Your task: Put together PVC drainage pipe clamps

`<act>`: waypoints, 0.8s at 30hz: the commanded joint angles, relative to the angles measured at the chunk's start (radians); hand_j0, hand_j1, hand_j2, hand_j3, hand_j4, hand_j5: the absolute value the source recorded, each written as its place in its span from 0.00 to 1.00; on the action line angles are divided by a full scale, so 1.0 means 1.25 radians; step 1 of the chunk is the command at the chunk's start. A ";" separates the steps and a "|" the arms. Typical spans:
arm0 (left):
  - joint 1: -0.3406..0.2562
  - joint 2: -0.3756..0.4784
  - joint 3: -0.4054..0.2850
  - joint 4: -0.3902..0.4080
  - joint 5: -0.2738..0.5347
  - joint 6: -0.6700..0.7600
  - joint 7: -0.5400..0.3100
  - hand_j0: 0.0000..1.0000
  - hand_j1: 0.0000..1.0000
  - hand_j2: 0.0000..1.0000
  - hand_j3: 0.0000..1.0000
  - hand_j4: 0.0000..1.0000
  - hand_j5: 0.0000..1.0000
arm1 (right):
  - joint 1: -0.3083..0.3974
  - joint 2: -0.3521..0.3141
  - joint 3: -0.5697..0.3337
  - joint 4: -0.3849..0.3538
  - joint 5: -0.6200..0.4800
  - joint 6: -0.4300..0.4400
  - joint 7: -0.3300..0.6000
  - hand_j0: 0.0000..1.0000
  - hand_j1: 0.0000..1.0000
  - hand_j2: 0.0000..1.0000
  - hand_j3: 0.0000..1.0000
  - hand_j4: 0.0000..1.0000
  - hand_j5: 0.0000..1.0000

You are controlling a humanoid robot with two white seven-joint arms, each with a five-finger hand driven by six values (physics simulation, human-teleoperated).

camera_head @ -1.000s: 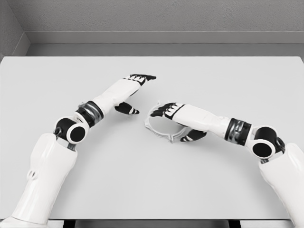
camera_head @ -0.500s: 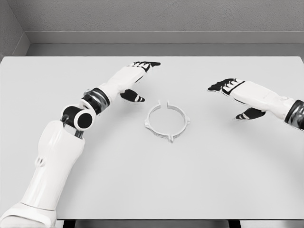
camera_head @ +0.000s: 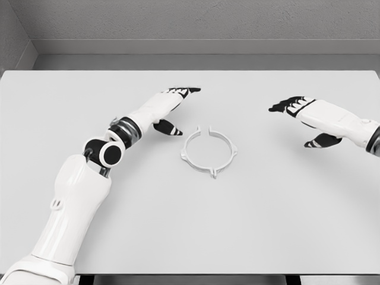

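A white ring-shaped pipe clamp (camera_head: 209,152) lies flat on the white table (camera_head: 190,225) near the middle, with a gap at its far side and small lugs around its rim. My left hand (camera_head: 176,107) hovers just up and left of the clamp, fingers stretched out, thumb pointing towards the ring, holding nothing. My right hand (camera_head: 297,114) is off to the right, well clear of the clamp, fingers extended and empty.
A strip of grey floor separates the table's back edge from a grey wall (camera_head: 190,24). My left upper arm (camera_head: 65,219) crosses the lower left of the table.
My right hand lifted off the clamp and swung away to the right, leaving the ring lying on the table. My left hand shifted slightly right, closer to the ring.
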 commanded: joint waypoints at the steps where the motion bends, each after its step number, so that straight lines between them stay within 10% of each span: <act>1: 0.001 0.000 0.000 -0.002 0.003 0.001 0.000 1.00 1.00 1.00 1.00 1.00 1.00 | 0.000 0.000 0.001 -0.002 -0.006 0.002 0.000 1.00 1.00 1.00 1.00 1.00 1.00; 24: 0.015 -0.010 -0.022 -0.009 0.003 -0.001 0.000 1.00 1.00 1.00 1.00 1.00 1.00 | 0.005 -0.006 0.017 -0.028 -0.004 0.000 0.000 1.00 1.00 1.00 1.00 1.00 1.00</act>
